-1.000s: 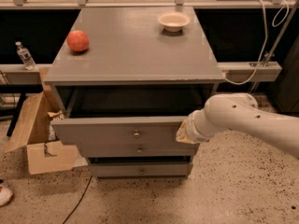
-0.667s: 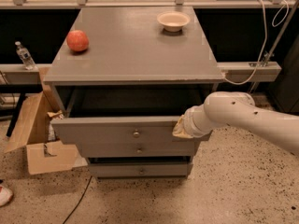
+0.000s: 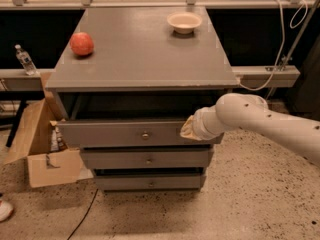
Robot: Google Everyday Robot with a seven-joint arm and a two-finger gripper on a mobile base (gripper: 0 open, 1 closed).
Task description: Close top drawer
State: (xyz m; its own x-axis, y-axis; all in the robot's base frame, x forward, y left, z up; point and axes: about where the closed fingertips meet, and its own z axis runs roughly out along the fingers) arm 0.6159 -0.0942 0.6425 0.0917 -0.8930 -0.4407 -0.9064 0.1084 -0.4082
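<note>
against the open top drawer, right end, rests the pincer.

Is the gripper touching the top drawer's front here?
Yes. In the camera view the gripper overlaps the front of the top drawer, right of its knob, and the drawer moves in with it.

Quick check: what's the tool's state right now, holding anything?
The tool: at the front of the pulled-out top drawer, right of its knob; open or closed cannot be told.
</note>
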